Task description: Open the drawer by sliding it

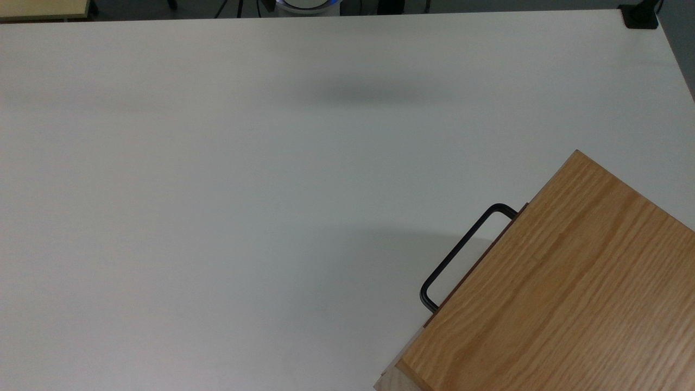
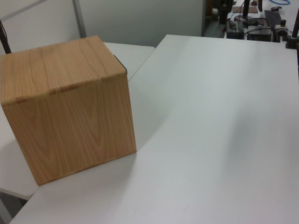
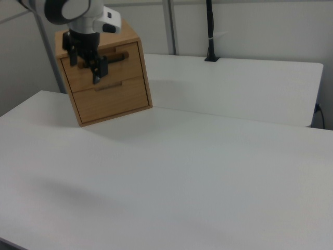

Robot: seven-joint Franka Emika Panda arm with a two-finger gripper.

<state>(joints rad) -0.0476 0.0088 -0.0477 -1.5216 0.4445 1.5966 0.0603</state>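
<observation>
While the drawer [image 3: 101, 65] sits flush in its cabinet [image 3: 104, 78], not yet slid out, its black handle [image 1: 461, 252] juts from the front at about ten o'clock of the cabinet top in the top view. That cabinet stands at the tabletop's [image 1: 244, 190] four o'clock corner in the top view; in the left view it stands at nine o'clock, showing plain oak sides [image 2: 74, 126]; in the right view it stands at eleven o'clock, tilted a little, with two drawer fronts one above the other. The upper front carries the dark handle, and a second, lower front [image 3: 112, 99] lies just beneath it.

My gripper [image 3: 87, 61] hangs in front of the upper drawer in the right view, fingers pointing down across the handle's left end, but I cannot tell whether it is touching the bar; its fingers stand apart. My white wrist [image 3: 86, 15] rises above the cabinet top.

A black post [image 3: 209, 28] stands at the tabletop's far edge, at twelve o'clock in the right view.
</observation>
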